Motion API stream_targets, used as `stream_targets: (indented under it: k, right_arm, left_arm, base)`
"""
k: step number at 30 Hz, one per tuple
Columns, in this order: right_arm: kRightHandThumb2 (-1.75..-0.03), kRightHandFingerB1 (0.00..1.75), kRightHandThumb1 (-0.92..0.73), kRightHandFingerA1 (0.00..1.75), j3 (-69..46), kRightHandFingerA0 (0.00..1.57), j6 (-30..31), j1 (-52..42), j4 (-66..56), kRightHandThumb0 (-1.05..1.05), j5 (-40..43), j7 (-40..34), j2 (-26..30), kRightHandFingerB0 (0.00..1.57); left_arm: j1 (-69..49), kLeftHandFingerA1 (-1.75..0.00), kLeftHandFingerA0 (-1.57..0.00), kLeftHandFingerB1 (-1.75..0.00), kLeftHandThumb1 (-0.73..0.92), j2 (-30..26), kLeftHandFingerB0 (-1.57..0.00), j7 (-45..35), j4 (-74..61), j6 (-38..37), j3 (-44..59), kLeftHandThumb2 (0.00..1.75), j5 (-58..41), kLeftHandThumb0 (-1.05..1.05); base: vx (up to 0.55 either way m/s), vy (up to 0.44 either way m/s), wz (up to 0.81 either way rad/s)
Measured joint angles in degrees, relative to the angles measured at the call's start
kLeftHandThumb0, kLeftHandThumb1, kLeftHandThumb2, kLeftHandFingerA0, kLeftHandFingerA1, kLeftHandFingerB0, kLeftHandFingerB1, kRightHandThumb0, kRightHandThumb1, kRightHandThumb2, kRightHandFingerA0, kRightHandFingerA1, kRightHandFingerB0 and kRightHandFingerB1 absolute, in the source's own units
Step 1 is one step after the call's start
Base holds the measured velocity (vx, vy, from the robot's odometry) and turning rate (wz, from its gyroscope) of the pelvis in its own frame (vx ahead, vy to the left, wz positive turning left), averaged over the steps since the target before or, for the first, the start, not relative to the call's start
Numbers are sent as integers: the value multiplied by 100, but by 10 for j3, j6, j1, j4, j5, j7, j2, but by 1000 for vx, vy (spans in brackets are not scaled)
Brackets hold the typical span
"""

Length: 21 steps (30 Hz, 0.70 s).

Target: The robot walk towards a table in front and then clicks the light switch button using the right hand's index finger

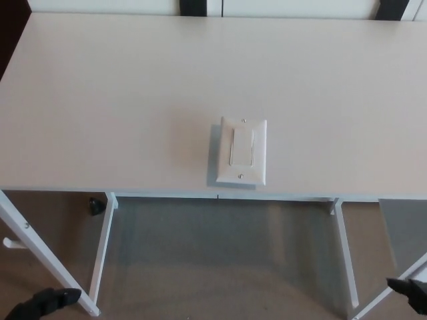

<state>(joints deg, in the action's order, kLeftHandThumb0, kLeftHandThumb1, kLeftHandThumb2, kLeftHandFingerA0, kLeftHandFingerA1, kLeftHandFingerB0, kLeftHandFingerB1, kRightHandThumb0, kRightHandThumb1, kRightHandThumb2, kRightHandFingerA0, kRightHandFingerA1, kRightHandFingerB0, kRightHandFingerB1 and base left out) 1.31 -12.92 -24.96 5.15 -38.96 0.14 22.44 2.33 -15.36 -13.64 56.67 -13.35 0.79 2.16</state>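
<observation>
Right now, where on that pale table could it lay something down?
The white rectangular tabletop is bare left, right and behind the white plastic light switch plate. Only the strip between the plate and the near edge is tight. Both black hands hang below.

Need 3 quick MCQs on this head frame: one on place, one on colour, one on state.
1. Where does the light switch lie on the table?
A. Near the front edge
B. At the far left corner
C. On the floor

2. What colour is the switch?
A. Black
B. White
C. Red

3. Is the right robot hand on the switch?
A. Pressing it
B. Low at the frame's corner, apart from it
C. Lifting it

Key: 1 A, it lies just inside the near edge. 2 B, plate and rocker are white. 3 B, the dark hand shows bottom right, below the table edge.
</observation>
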Motion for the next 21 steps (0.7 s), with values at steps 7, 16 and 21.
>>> stream_targets:
  k: [7,16,21]
  right_arm:
    - [-89,52,-48,61,-23,2,-15,61,169,-81,67,39,-21,4]
    - [-89,55,-49,63,-34,2,-50,108,285,-83,153,90,-26,4]
    - [-92,54,-27,59,-30,6,-66,125,306,-42,187,108,-26,0]
  left_arm:
    - [0,-65,-46,-53,47,0,-22,0,3,0,0,93,0,-24]
    - [2,-51,-52,-40,68,-5,-32,-5,10,0,2,59,0,-26]
    - [9,-52,-51,-40,67,-8,-32,-8,15,-1,4,59,0,-29]
  base:
    - [0,0,0]
    - [0,0,0]
    - [0,0,0]
